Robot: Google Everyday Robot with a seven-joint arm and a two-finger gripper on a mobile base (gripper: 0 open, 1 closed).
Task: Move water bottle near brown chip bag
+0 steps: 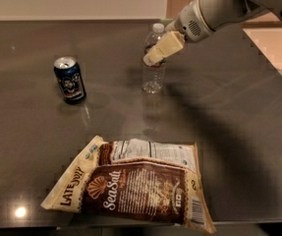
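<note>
Clear plastic water bottle (153,78) stands upright on the dark table (239,132), right of the blue soda can (70,80), well apart from the brown chip bag (135,188) lying flat at the front. The gripper (155,54) sits at the bottle's shoulder; its hold cannot be told.

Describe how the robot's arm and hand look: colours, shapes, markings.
The arm is a thick, smooth, light-grey tube entering from the upper right. Its wrist end is rounded, with a patch of small dark holes. The hand, up against the water bottle at the far side of the table, is a pale cream, blocky piece. No cables or lettering show.
</note>
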